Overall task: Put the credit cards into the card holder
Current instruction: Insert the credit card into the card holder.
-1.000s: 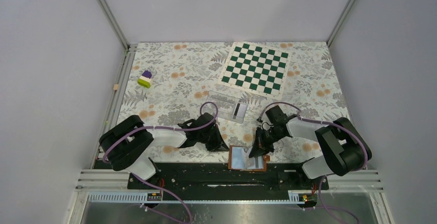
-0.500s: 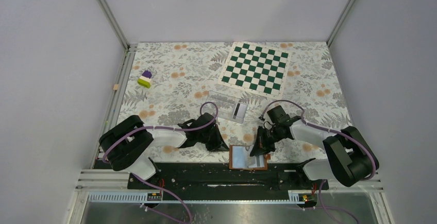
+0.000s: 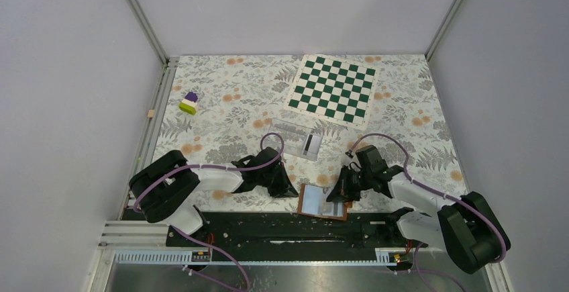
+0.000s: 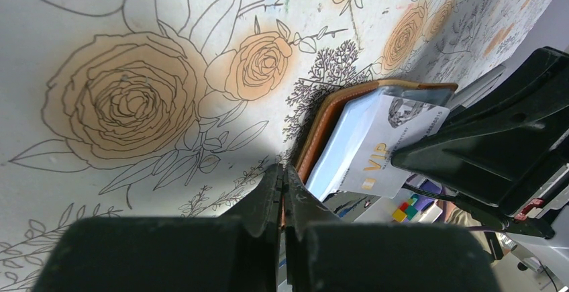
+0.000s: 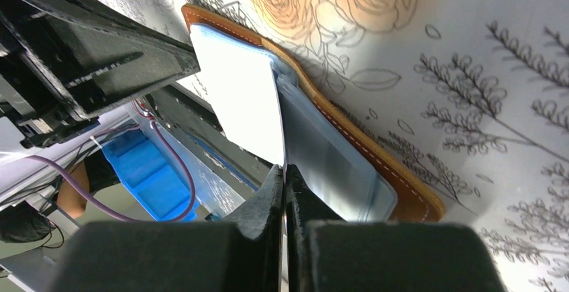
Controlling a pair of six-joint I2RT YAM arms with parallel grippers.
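Observation:
The card holder (image 3: 315,200) lies open near the table's front edge, brown leather with pale blue-grey pockets. My left gripper (image 3: 292,192) is shut on its left edge; in the left wrist view a brown sliver sits between the jaws of that gripper (image 4: 282,171), beside the card holder (image 4: 330,114). My right gripper (image 3: 338,196) is shut on a whitish credit card (image 5: 241,101), which stands on edge with its far end in the card holder's (image 5: 349,161) pocket. The card's face reads VIP (image 4: 376,151). Another card (image 3: 311,145) with a black stripe lies farther back.
A clear plastic case (image 3: 293,133) lies mid-table under the striped card. A green-and-white chessboard mat (image 3: 332,89) is at the back right. A small purple, white and green block (image 3: 189,103) stands at the back left. The black base rail (image 3: 268,228) runs just below the card holder.
The right arm's elbow and base link have swung right and toward the near edge, while its gripper stays at the card holder. The card holder has turned slightly. The left arm is still.

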